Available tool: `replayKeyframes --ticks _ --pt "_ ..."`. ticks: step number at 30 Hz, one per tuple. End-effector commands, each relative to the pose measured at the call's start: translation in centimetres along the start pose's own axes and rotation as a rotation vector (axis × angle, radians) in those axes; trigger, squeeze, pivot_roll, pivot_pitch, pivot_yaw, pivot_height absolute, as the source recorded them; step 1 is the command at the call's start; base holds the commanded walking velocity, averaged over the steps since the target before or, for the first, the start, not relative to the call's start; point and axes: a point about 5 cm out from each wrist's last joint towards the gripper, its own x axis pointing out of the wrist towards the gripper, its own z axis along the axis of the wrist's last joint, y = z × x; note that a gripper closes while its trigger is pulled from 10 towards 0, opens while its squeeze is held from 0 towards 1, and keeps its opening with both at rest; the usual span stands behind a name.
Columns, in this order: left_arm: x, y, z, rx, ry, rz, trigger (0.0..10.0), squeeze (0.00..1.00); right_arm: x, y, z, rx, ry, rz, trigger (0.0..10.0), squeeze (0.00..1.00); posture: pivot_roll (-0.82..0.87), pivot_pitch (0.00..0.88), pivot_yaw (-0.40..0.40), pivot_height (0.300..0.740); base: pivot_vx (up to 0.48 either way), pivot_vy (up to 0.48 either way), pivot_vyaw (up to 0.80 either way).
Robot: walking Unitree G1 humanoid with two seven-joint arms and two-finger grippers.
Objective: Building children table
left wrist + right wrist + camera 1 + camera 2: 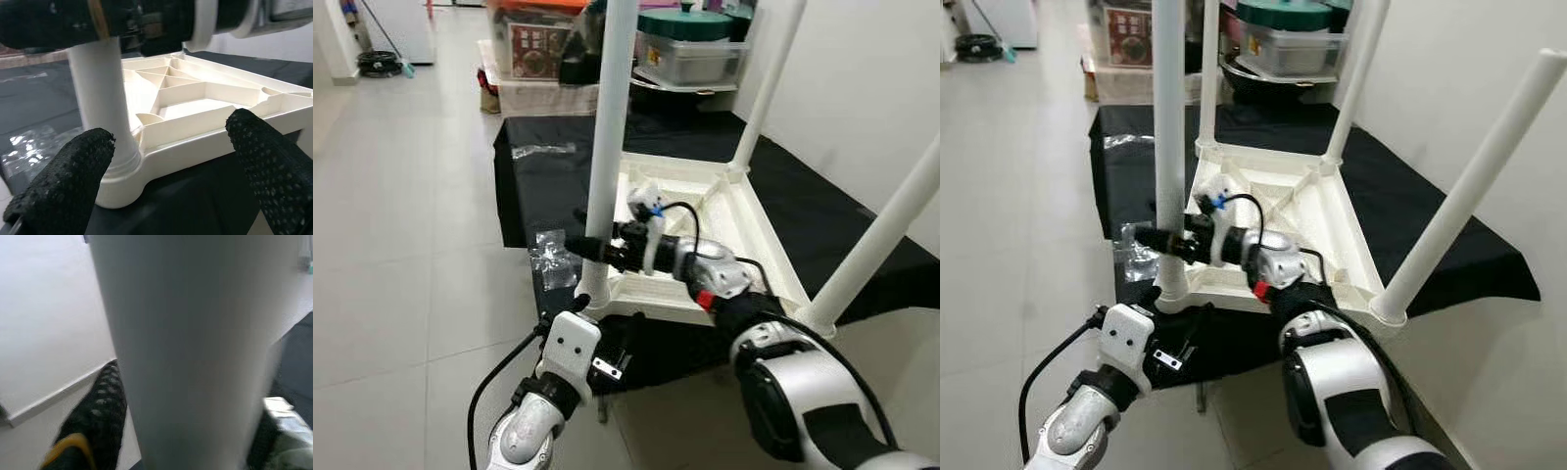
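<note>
Centre frame, I see the upturned white table top [724, 230] lying on a black cloth [548, 181], its legs pointing up; my right gripper [590, 247] pinches the near-left leg [610, 127] low down; my left gripper [171, 161] hangs spread just before that corner.

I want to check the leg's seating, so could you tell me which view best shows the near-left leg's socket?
The left wrist view: the leg enters its corner socket close up, between the open left claw. The eye views show that joint smaller; the right wrist view shows the leg's shaft.
</note>
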Motion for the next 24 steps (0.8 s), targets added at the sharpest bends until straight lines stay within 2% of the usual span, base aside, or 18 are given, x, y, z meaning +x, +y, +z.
replayKeyframes --ticks 1,6,8,9,10,11,12,13,14,15,16,17,18,20,21,23,24 --pt "-0.1 -0.2 -0.4 -0.003 0.013 -0.006 10.0 0.00 0.3 0.3 -0.6 -0.012 0.002 -0.039 0.0 0.00 0.08 0.019 -0.130 0.740 0.000 0.000 0.00" --pt "-0.1 -0.3 -0.4 -0.005 0.012 -0.005 10.0 0.00 0.2 0.2 -0.7 0.019 -0.029 -0.073 0.0 0.00 0.08 0.017 -0.133 0.740 0.000 0.000 0.00" --pt "-0.1 -0.3 -0.4 -0.006 0.011 -0.003 10.0 0.00 -0.1 -0.4 -0.6 0.023 -0.054 -0.159 0.0 0.00 0.08 0.017 -0.133 0.740 0.000 0.000 0.00" --pt "-0.1 -0.3 -0.4 -0.006 0.012 -0.003 10.0 0.00 -0.3 -1.2 -0.5 0.028 -0.065 -0.277 0.0 0.00 0.08 0.015 -0.133 0.740 0.000 0.000 0.00" --pt "-0.1 -0.3 -0.4 -0.006 0.012 -0.003 10.0 0.00 -0.3 -1.2 -0.5 0.028 -0.065 -0.277 0.0 0.00 0.08 0.015 -0.133 0.740 0.000 0.000 0.00" --pt "-0.1 -0.3 -0.4 -0.006 0.013 -0.004 10.0 0.00 -1.0 -2.5 -0.5 0.007 -0.048 -0.497 0.0 0.00 0.07 0.014 -0.128 0.740 0.000 0.000 0.00" --pt "-0.1 -0.3 -0.4 -0.006 0.013 -0.004 10.0 0.00 -1.0 -2.5 -0.5 0.007 -0.048 -0.497 0.0 0.00 0.07 0.014 -0.128 0.740 0.000 0.000 0.00" --pt "-0.1 -0.3 -0.4 -0.005 0.014 -0.006 10.0 0.00 -2.3 -3.8 -0.7 0.002 -0.032 -0.743 0.0 0.00 0.07 0.013 -0.127 0.740 0.000 0.000 0.00" --pt "-0.1 -0.3 -0.4 -0.005 0.014 -0.006 10.0 0.00 -2.3 -3.8 -0.7 0.002 -0.032 -0.743 0.0 0.00 0.07 0.013 -0.127 0.740 0.000 0.000 0.00" --pt "-0.1 -0.3 -0.4 -0.004 0.014 -0.007 10.0 0.00 -3.5 -4.6 -1.0 0.029 -0.031 -0.940 0.0 0.00 0.07 0.009 -0.127 0.740 0.000 0.000 0.00" --pt "-0.1 -0.3 -0.5 -0.004 0.015 -0.009 10.0 0.00 -4.2 -5.0 -1.3 0.051 -0.031 -1.049 0.0 0.00 0.07 0.009 -0.127 0.740 0.000 0.000 0.00" --pt "-0.1 -0.3 -0.5 -0.004 0.015 -0.009 10.0 0.00 -4.2 -5.0 -1.3 0.051 -0.031 -1.049 0.0 0.00 0.07 0.009 -0.127 0.740 0.000 0.000 0.00" --pt "-0.1 -0.3 -0.5 -0.003 0.016 -0.010 10.0 0.00 -4.8 -5.2 -1.7 0.083 -0.031 -1.150 0.0 0.00 0.07 0.011 -0.124 0.740 0.000 0.000 0.00" --pt "-0.1 -0.3 -0.5 -0.003 0.016 -0.010 10.0 0.00 -4.8 -5.2 -1.7 0.083 -0.031 -1.150 0.0 0.00 0.07 0.011 -0.124 0.740 0.000 0.000 0.00" --pt "-0.1 -0.3 -0.5 -0.001 0.015 -0.010 10.0 0.00 -5.5 -5.0 -2.3 0.135 -0.037 -1.313 0.0 0.00 0.08 0.012 -0.130 0.740 0.000 0.000 0.00" --pt "-0.1 -0.3 -0.5 -0.001 0.015 -0.009 10.0 0.00 -5.6 -4.9 -2.4 0.154 -0.034 -1.352 0.0 0.00 0.08 0.013 -0.127 0.740 0.000 0.000 0.00" --pt "-0.1 -0.3 -0.4 -0.001 0.015 -0.009 10.0 0.00 -4.8 -4.5 -2.3 0.186 -0.057 -1.306 10.0 0.00 0.08 0.015 -0.127 0.740 0.000 0.000 0.00"
